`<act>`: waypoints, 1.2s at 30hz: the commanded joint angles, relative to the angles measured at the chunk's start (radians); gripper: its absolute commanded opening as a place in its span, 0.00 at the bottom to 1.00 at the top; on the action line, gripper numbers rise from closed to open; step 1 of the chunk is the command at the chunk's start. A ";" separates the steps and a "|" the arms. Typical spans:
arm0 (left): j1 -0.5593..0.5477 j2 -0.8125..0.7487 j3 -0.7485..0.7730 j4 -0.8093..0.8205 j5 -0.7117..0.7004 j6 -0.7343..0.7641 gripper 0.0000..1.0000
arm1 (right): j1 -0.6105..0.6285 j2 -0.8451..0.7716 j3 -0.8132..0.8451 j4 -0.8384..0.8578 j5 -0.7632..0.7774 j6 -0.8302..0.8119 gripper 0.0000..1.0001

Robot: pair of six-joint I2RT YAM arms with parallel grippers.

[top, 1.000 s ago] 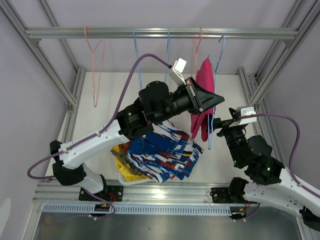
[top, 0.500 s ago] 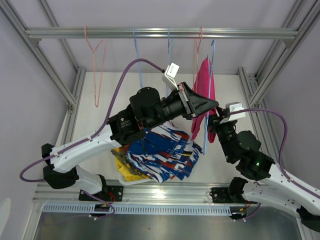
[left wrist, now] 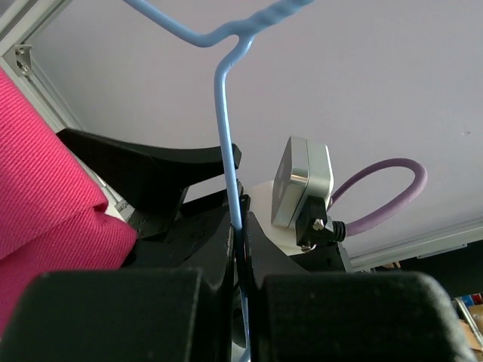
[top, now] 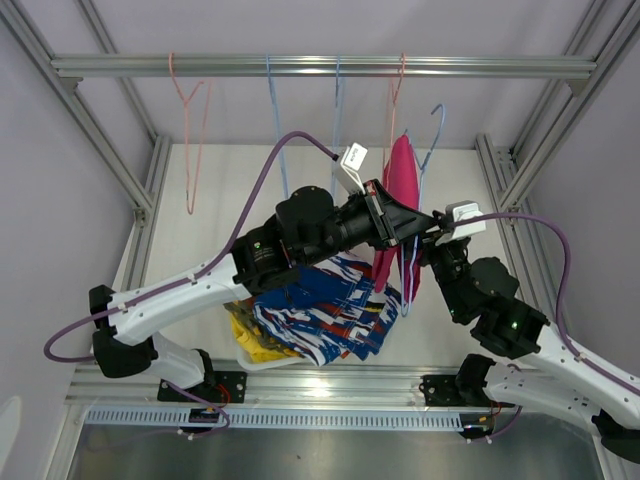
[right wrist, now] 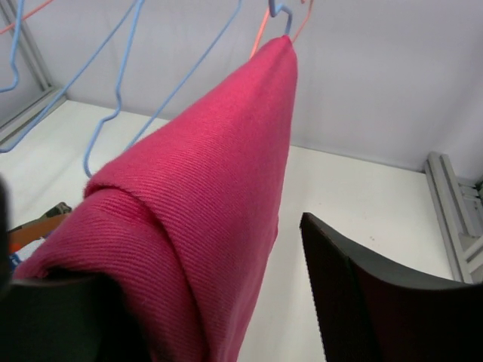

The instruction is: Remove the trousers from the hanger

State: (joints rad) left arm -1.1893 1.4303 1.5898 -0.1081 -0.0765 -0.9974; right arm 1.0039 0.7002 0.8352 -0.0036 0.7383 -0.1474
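The magenta pink trousers (top: 396,195) hang folded over a blue hanger (top: 428,150) whose hook sits tilted below the top rail. My left gripper (top: 408,222) is shut on the hanger's blue wire (left wrist: 226,128), which runs straight between its closed fingers (left wrist: 226,249). My right gripper (right wrist: 189,302) is open around the lower part of the pink trousers (right wrist: 204,211). The cloth lies against the left finger, and a gap separates it from the right finger (right wrist: 362,302). In the top view the right gripper (top: 425,248) sits just right of the trousers.
A pile of trousers lies on the table in front of the left arm, blue-white-red ones (top: 330,300) on top, yellow (top: 255,347) below. Empty hangers hang from the rail (top: 320,66): pink (top: 190,130), two blue (top: 275,120), orange (top: 398,90).
The hanger's hook has dropped away from the rail and tilted right. My right gripper barely moved, and its fingers are now closing around the pink trousers. The left gripper stayed shut on the wire.
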 commanded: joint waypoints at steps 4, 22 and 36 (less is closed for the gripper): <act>-0.018 -0.019 0.024 0.142 0.038 0.023 0.00 | -0.007 0.005 0.064 0.063 -0.002 0.012 0.44; -0.015 0.015 -0.067 0.114 0.001 0.025 0.00 | -0.007 0.028 0.315 -0.062 0.001 -0.052 0.00; -0.010 0.074 -0.059 0.065 -0.013 0.075 0.01 | -0.007 -0.013 0.358 -0.144 0.012 -0.035 0.00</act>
State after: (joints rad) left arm -1.1976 1.4521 1.5505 0.1051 -0.0799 -1.0546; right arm 0.9955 0.7341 1.1099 -0.3481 0.7544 -0.2035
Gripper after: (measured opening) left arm 0.034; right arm 0.133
